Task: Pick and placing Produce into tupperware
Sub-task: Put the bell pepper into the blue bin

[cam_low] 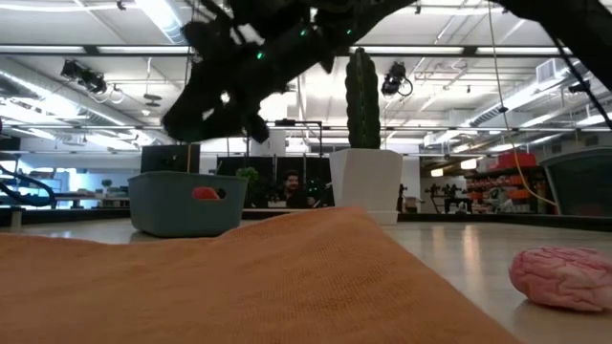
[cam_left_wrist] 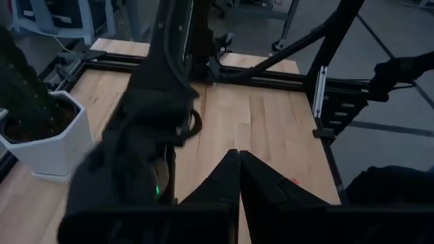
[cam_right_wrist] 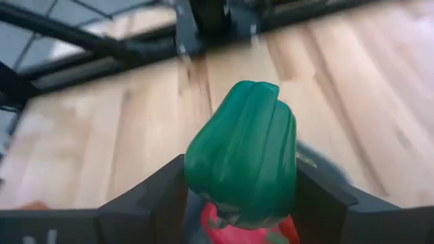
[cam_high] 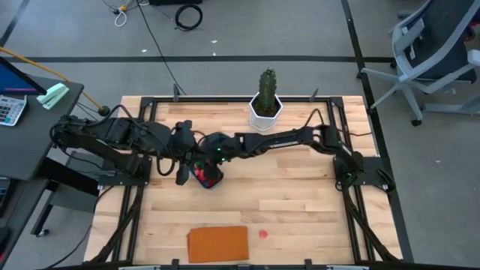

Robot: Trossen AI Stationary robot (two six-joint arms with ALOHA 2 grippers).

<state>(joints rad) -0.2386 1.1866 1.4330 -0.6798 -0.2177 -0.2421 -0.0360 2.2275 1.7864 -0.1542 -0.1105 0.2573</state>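
Right gripper (cam_right_wrist: 237,203) grips a green vegetable (cam_right_wrist: 242,157) over the tupperware (cam_low: 184,203) mid-table; left gripper (cam_left_wrist: 239,177) beside it, fingers closed, empty; pink piece (cam_high: 263,234) near the orange cloth (cam_high: 217,244).

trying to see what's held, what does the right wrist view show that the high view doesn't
Only the right wrist view shows the green produce piece, gripped between the right gripper jaws.

Only the high view shows the layout: both arms meeting over the tupperware, the left gripper beside it, the cactus at the back, the orange cloth and a small pink piece at the front.

Both show the wooden table.
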